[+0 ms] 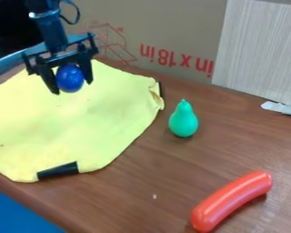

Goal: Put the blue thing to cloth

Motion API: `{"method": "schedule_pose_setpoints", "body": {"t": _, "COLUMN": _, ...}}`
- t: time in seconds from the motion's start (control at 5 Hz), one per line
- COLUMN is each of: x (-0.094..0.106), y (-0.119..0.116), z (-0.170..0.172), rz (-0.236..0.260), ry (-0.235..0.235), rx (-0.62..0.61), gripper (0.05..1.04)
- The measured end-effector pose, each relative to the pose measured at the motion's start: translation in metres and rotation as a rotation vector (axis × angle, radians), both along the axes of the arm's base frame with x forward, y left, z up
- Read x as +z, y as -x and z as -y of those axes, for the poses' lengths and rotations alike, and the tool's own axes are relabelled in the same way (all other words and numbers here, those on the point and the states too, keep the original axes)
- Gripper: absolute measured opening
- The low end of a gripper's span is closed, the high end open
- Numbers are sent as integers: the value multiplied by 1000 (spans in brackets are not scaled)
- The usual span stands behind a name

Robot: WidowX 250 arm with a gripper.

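red sausage (231, 200): on the near right of the brown counter (138, 193), well apart from the cloth.
near strip (58, 170): black, at the cloth's near edge.
yellow cloth (69, 118): spread out on the counter, with a curled right corner. A ball set on that curl could tip off it.
green pear (183, 120): upright on the counter, right of the cloth, near its curled corner. A ball that rolls off that side could knock it over.
blue ball (70, 78): between the jaws, in view against the far part of the cloth. Its exact height above the cloth cannot be told.
gripper (72, 88): hangs at the upper left, its jaws closed about the ball from both sides.
step in hand: probably to lower the ball and let it go.
main risk: the ball is round and likely smooth, so a release from too high could make it bounce or roll off. A release too near the far edge could drop it partly on bare counter.
other risk: jaws that press down too low could drag or bunch the cloth.
cardboard (172, 27): stands behind the counter.
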State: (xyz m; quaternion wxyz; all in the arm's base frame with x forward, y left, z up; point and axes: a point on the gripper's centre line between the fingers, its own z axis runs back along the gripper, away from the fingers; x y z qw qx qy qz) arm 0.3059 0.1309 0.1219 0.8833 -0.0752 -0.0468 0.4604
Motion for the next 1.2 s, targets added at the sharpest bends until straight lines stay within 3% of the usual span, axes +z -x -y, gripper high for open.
{"method": "schedule_pose_setpoints", "body": {"t": 0.4, "x": -8, "y": -63, "z": -45, "rz": 22, "ry": -33, "rx": 164, "gripper": 777}}
{"method": "schedule_pose_setpoints", "body": {"t": 0.6, "x": -13, "y": -78, "z": -58, "rz": 13, "ry": -48, "rx": 204, "gripper": 777}}
{"method": "schedule_pose_setpoints", "body": {"t": 1.2, "x": -20, "y": -83, "z": -102, "rz": 29, "ry": -102, "rx": 330, "gripper": 777}}
